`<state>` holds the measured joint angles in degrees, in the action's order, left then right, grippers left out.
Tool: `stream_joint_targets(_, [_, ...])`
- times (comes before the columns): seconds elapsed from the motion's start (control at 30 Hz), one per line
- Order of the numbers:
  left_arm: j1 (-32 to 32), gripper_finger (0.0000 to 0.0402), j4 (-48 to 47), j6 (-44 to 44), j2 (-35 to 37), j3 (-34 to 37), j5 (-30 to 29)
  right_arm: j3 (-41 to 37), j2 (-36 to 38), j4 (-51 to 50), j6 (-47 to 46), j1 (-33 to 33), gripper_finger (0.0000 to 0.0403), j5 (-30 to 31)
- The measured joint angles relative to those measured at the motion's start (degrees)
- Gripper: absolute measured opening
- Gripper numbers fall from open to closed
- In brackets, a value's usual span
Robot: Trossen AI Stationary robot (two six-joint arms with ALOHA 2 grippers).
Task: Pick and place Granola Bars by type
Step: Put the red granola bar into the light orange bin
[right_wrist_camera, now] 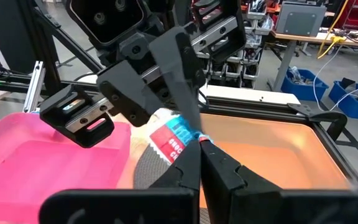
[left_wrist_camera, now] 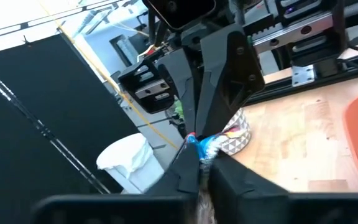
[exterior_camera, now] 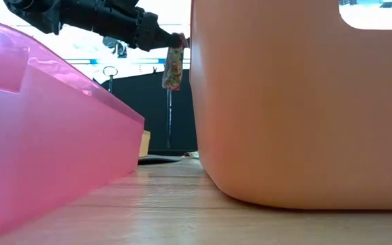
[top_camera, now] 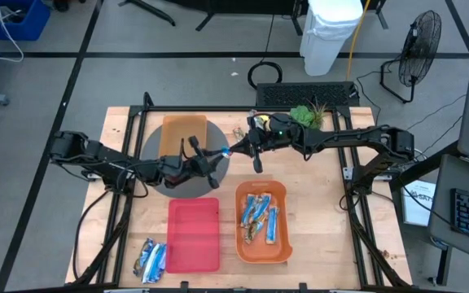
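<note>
High view: a blue-wrapped granola bar (top_camera: 225, 151) is held above the table (top_camera: 324, 212), pinched at one end by the left gripper (top_camera: 216, 157) and the right gripper (top_camera: 238, 149). More bars are seen in the orange tray (top_camera: 243, 244).

Bars (top_camera: 260, 218) in rt tray (top_camera: 282, 251) (more left of other tray (top_camera: 193, 236)).

The wooden table (top_camera: 316, 212) carries a red tray (top_camera: 193, 234), two orange trays (top_camera: 264, 244) (top_camera: 182, 130), a grey disc (top_camera: 155, 146) and loose granola bars (top_camera: 151, 260).
</note>
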<state>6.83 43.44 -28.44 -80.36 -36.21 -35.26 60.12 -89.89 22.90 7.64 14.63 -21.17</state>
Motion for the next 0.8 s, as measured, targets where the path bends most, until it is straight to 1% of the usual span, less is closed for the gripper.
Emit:
stream_joint_targets(0.03, [0.0, 0.0014, 0.0, 0.1, 0.0, 0.0, 0.1, 0.0, 0.0, 0.0, 0.0, 0.0, 0.0000, 0.0])
stream_joint_targets(0.07, [0.0, 0.0011, 0.0, 0.1, 0.0, 0.0, 0.1, 0.0, 0.0, 0.0, 0.0, 0.0, 0.0000, 0.0])
stream_joint_targets(0.2, [0.0, 0.0005, 0.0, -0.2, 0.0, 0.0, -0.4, 0.0, 0.0, 0.0, 0.0, 0.0, 0.0000, 0.0])
stream_joint_targets(0.3, [0.0, 0.0004, 0.0, -1.0, 0.0, 0.0, -0.7, 0.0, 0.0, 0.0, -1.7, 0.0, 0.0001, 0.1])
stream_joint_targets(0.37, [0.1, 0.0003, 0.0, -1.3, 0.0, 0.0, -1.3, 0.0, 0.0, -0.8, -1.1, 0.0, 0.0012, 0.0])
stream_joint_targets(0.47, [0.3, 0.0003, -0.3, -1.3, 0.0, 0.0, -3.8, 0.0, 0.3, -3.3, 0.6, 0.0, 0.0050, 0.1])
stream_joint_targets(0.67, [1.1, 0.0002, -2.3, -1.2, 0.0, 0.0, -6.3, 0.1, 2.6, -5.0, 0.6, 0.9, 0.0152, 0.3])
stream_joint_targets(0.73, [1.6, 0.0001, -3.5, -1.1, 0.0, 0.0, -7.7, 0.1, 4.3, -8.4, 0.6, 1.6, 0.0180, 0.2])
stream_joint_targets(0.8, [2.1, 0.0001, -5.2, -1.0, 0.3, 0.0, -9.9, 0.0, 6.1, -12.3, 0.0, 2.3, 0.0200, 0.2])
